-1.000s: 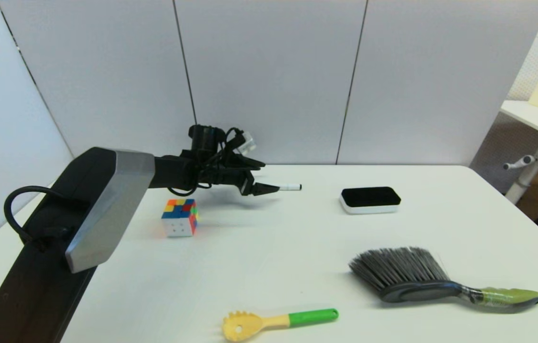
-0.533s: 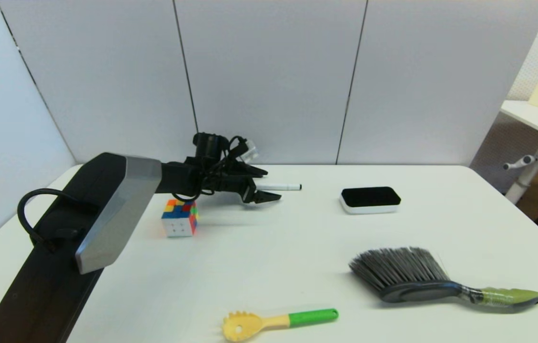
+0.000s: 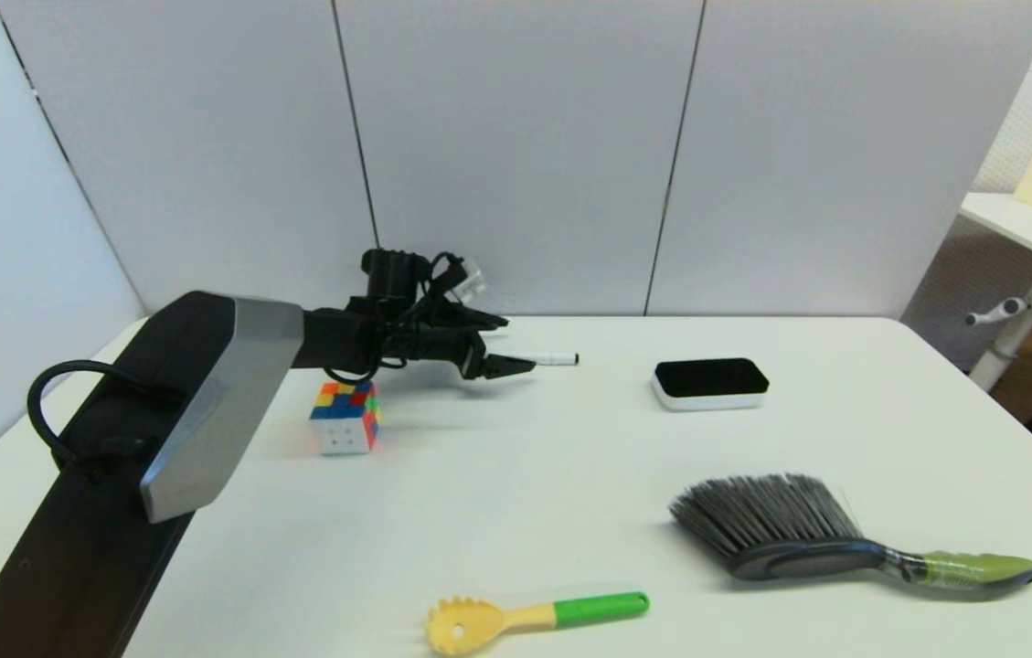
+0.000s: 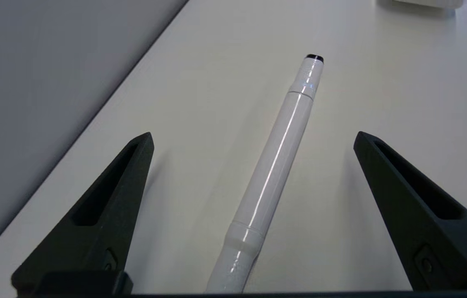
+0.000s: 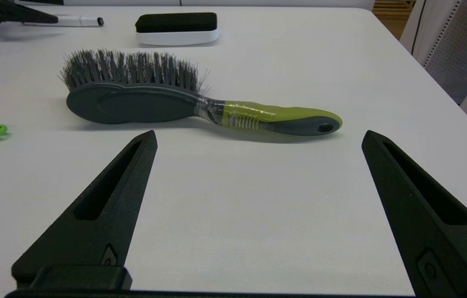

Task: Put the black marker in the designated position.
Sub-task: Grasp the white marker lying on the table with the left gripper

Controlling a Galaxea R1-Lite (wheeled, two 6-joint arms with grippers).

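The black marker (image 3: 548,358) lies flat on the white table near the back wall, its small black end plug pointing toward the eraser. My left gripper (image 3: 516,365) stands open low over it. In the left wrist view the white barrel (image 4: 276,159) runs between the two spread fingers, touching neither, and its cap end is hidden below the frame. The marker (image 5: 74,20) also shows far off in the right wrist view. My right gripper (image 5: 258,132) hovers open and empty near the table's front right. No mark on the tabletop shows a designated position.
A colourful puzzle cube (image 3: 345,417) sits under the left forearm. A white eraser block with a black top (image 3: 709,383) lies right of the marker. A grey brush with a green handle (image 3: 845,539) and a yellow-green pasta spoon (image 3: 534,617) lie toward the front.
The left gripper dipped slightly half a second ago and now sits a touch higher, still at the marker. The marker has not moved.
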